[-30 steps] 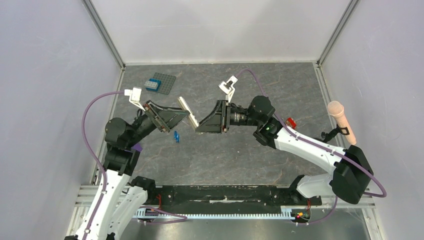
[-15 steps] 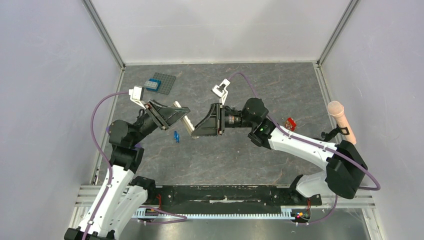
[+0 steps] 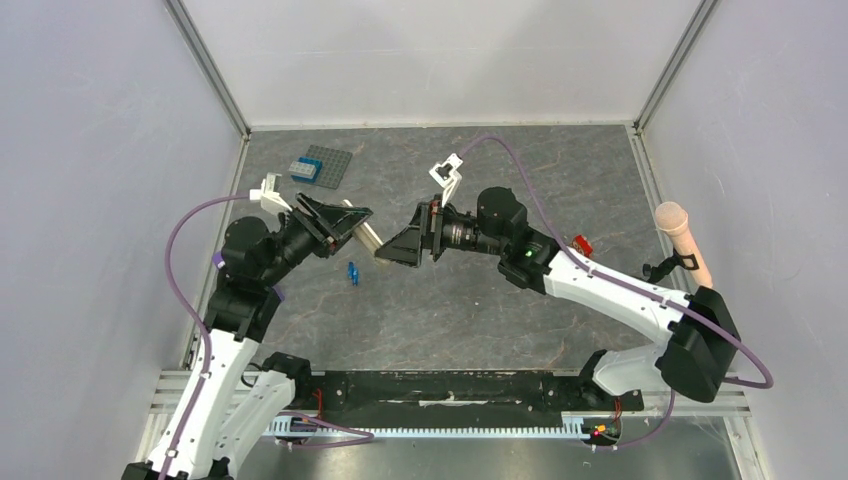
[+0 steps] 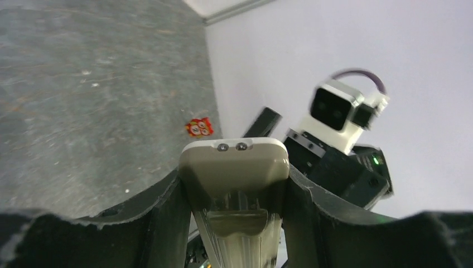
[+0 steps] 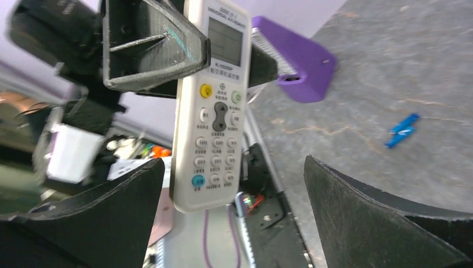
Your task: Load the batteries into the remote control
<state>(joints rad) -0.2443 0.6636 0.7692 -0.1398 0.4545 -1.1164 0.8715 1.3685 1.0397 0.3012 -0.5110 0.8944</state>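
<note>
Left tool [image 3: 350, 215] grips the remote control [image 5: 215, 111] by its display end; button end points into the wide-open right tool [image 3: 388, 252].

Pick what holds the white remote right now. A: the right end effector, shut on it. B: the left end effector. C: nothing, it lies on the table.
B: the left end effector grips the remote control off the table, while the right end effector stands wide open at its free end.

Remote control [image 3: 369, 236] aloft, clamped in left pincer [image 3: 358, 222], right pincer [image 3: 386, 256] just right of it. Batteries [image 3: 352, 272] on worktop [image 3: 450, 310] beneath. Studded plate [image 3: 324, 166] far-left; microphone [image 3: 683, 240] right edge.
</note>
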